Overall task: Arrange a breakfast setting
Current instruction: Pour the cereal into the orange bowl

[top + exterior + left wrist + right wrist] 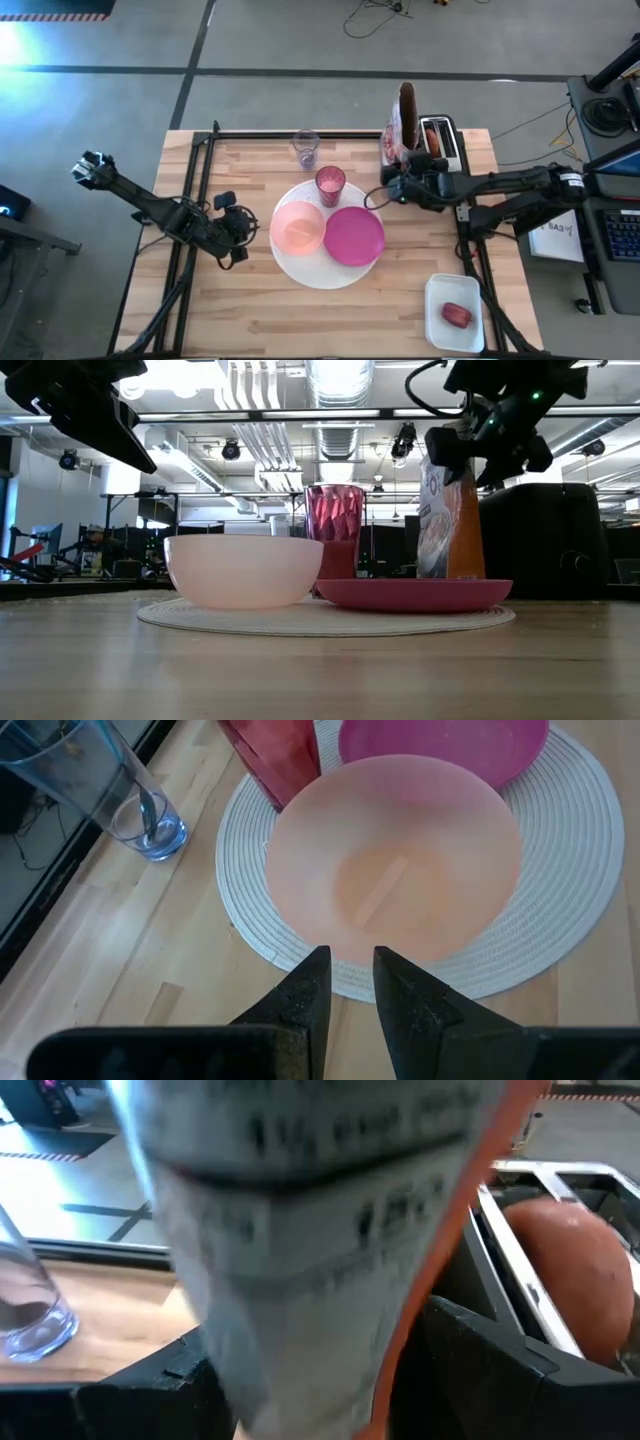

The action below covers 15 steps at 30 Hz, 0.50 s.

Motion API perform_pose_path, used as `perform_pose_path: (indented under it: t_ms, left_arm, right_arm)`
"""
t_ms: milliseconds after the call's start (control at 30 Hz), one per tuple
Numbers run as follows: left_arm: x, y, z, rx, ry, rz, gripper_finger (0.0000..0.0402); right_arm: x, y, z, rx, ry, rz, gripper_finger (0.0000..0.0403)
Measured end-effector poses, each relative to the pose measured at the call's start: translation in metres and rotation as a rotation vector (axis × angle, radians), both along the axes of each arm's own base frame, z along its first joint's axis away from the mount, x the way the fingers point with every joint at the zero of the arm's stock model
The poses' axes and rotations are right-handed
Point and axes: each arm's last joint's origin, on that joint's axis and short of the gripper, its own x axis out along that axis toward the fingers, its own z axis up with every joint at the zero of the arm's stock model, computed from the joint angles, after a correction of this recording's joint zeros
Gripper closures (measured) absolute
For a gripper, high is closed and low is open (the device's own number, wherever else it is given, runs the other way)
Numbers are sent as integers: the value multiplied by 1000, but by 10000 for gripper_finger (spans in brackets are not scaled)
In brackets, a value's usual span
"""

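The large white round placemat [310, 268] lies at the middle of the wooden table [260, 320], carrying the pale pink bowl [297, 227] on its left part and the smaller magenta plate [354, 236] on its right, the two touching or nearly so. The pink translucent cup [330, 185] stands on the white placemat's far rim, and a clear tumbler [305, 149] stands beyond it, apart, near the table's far edge. The left gripper [238, 232] hovers just beside the bowl's left rim, its fingers [305, 995] close together with a narrow gap and nothing between them. The right gripper [392, 187] is above the table right of the cup, its fingers still open around an upright printed bag [398, 128] with an orange edge, which stands against the black toaster [441, 140] at the far right; a brown bun [565, 1275] sits in the toaster slot. A white tray [456, 315] with a small red food [457, 316] lies at the near right corner, well apart from the placemat. Bare wood lies open along the near edge and the left side.
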Motion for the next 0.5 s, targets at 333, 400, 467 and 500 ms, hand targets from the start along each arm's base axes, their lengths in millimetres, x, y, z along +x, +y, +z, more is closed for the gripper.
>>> perform_pose_path:
  t_ms: [333,400,467,500]
  left_arm:
    - [-1,1,0,18,4,3,339]
    - [-1,1,0,18,4,4,339]
    - [-1,1,0,18,4,4,339]
    - [-1,1,0,18,3,4,339]
  right_arm:
    - [9,-13,4,-28,35,33,193]
    - [9,-16,3,-24,40,28,221]
    - [8,-18,3,-24,43,19,253]
    - [8,-19,3,-25,43,15,269]
